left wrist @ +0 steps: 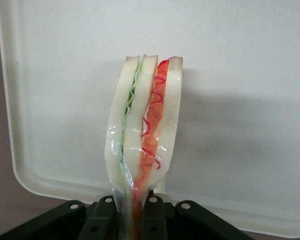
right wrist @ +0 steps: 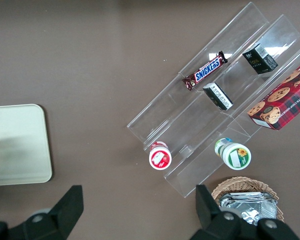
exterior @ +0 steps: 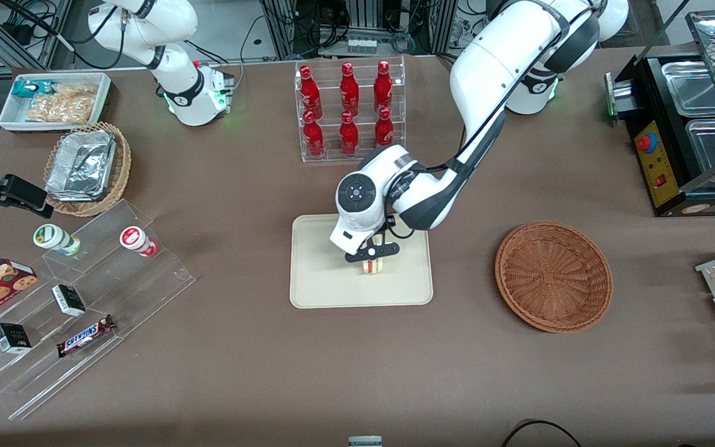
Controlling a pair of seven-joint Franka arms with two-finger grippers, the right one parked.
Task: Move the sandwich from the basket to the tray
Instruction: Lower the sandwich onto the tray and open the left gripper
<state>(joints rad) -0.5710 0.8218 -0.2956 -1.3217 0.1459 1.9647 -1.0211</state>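
Observation:
The sandwich [left wrist: 145,125], white bread wrapped in clear film with a green and a red filling stripe, is pinched at its narrow end between the black fingers [left wrist: 102,220] of my gripper [left wrist: 130,215]. In the front view the gripper [exterior: 372,259] holds the sandwich [exterior: 373,266] low over the middle of the cream tray [exterior: 320,279]; whether it touches the tray I cannot tell. The reddish-brown wicker basket [exterior: 553,275] stands beside the tray toward the working arm's end, with nothing in it. The tray's corner [right wrist: 20,145] also shows in the right wrist view.
A clear rack of red bottles [exterior: 348,108] stands farther from the front camera than the tray. A clear stepped shelf [exterior: 84,298] with snacks, a lighter basket of foil trays [exterior: 84,167] and a white bin [exterior: 53,102] lie toward the parked arm's end. A black warmer [exterior: 686,124] is toward the working arm's end.

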